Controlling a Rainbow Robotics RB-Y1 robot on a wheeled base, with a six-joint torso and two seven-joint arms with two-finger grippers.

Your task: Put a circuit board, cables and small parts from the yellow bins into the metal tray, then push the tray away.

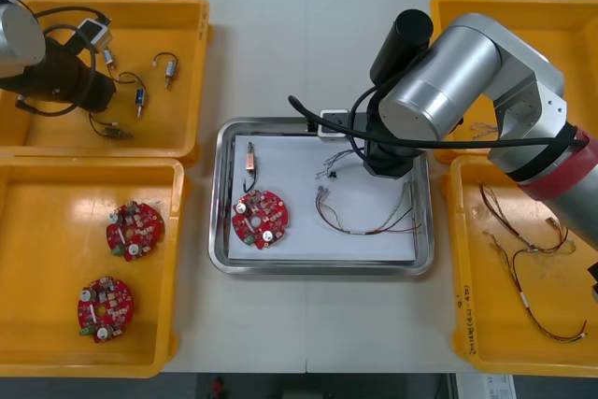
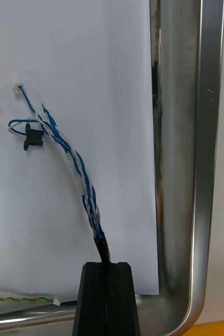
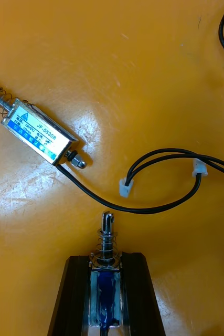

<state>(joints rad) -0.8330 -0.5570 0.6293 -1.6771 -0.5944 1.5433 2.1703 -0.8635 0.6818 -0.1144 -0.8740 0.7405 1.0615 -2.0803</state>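
Left gripper (image 3: 107,260) fingers sit nearest, clamped on a small metal part (image 3: 107,241) over the far left bin (image 1: 177,16) at the table's 10 o'clock. Labelled metal part (image 3: 38,134) and black cable (image 3: 159,205) lie on the bin floor. Near left bin (image 1: 177,175), 8 o'clock, holds two red boards (image 1: 135,229). Metal tray (image 1: 420,263) is at centre, with circuit board (image 1: 260,217) at its 8 o'clock and red and yellow cable (image 1: 369,229) at 4 o'clock. Right gripper (image 2: 107,265) is at the tray's 2 o'clock, closed on the twisted blue and white cable (image 2: 75,163).
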